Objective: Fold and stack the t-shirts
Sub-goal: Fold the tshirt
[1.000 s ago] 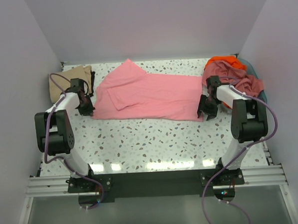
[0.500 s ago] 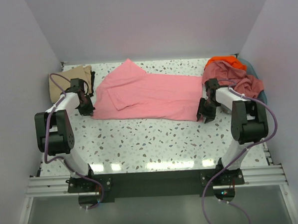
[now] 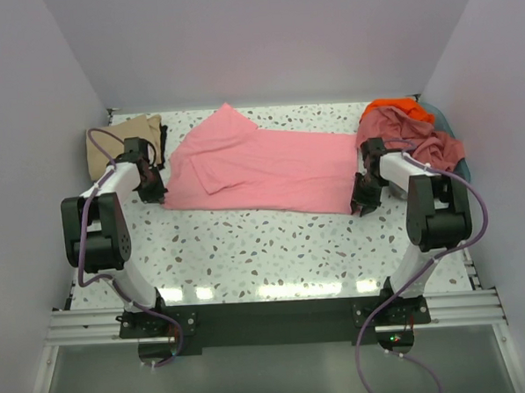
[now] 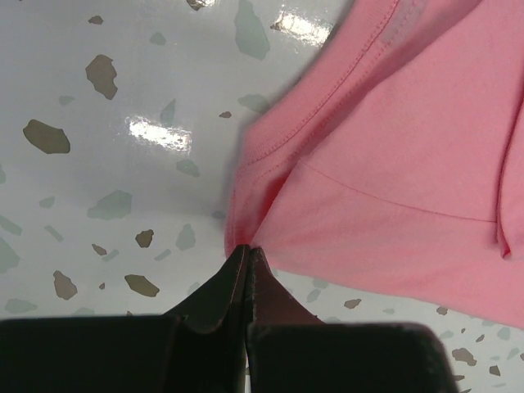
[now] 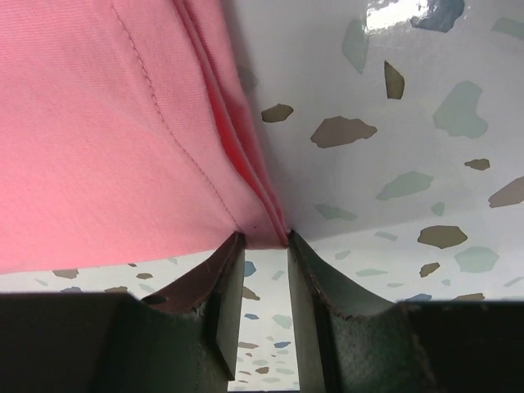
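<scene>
The light pink t-shirt (image 3: pixel 261 170) lies flat on the counter (image 3: pixel 274 249) with its long axis running straight from your left jaws to your right jaws. The whole garment sits between the two and stretches away beyond their tips. Your left jaws are clenched on the shirt's near left corner. In the left wrist view the hem bunches right at the closed tips, and the cloth fans out ahead and to the right of them. Your right jaws stand at the near right corner with a narrow gap between them. The folded edge meets their mouth and spreads ahead and to the left, but from this angle I cannot tell whether it is truly nipped. Each arm is nearest its own corner, so the coming fold likely needs both corners carried forward together, square to that long axis.
</scene>
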You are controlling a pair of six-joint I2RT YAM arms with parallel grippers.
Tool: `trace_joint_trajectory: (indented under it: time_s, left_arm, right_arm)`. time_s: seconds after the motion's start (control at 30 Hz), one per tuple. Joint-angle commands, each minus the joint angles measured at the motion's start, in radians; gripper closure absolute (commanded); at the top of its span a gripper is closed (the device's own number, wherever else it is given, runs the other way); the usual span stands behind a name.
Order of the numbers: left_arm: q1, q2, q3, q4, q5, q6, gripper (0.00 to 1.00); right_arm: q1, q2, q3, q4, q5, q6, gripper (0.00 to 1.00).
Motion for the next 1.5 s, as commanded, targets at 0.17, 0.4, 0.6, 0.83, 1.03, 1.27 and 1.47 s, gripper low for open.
trace_joint_trajectory:
  time_s: [0.17, 0.4, 0.6, 0.83, 1.03, 1.27, 1.47]
  left_arm:
    - [0.011, 0.0, 0.023, -0.018, -0.006, 0.048, 1.0]
    - [0.011, -0.04, -0.011, -0.044, -0.008, 0.056, 1.0]
    - [0.011, -0.082, -0.066, -0.059, 0.003, 0.02, 1.0]
    - [0.009, -0.132, -0.011, -0.118, -0.06, -0.015, 0.41]
    - [-0.119, -0.136, 0.153, -0.148, -0.097, -0.059, 0.36]
    - [-0.346, -0.011, 0.211, -0.081, 0.01, -0.165, 0.41]
    - [-0.411, 0.068, 0.204, -0.043, 0.006, -0.184, 0.48]
  right_arm:
    - [0.007, 0.059, 0.039, 0.012, 0.048, -0.038, 0.82]
    - [0.007, 0.03, 0.021, -0.017, 0.106, -0.054, 0.85]
    - [0.005, 0.019, 0.019, -0.039, 0.124, -0.059, 0.82]
    - [0.005, -0.013, 0.061, -0.082, 0.12, -0.062, 0.53]
    - [0.007, -0.059, 0.104, -0.106, 0.106, -0.064, 0.46]
    - [0.007, -0.14, 0.134, -0.128, 0.075, -0.054, 0.45]
    - [0.007, -0.215, 0.145, -0.151, 0.058, -0.05, 0.45]
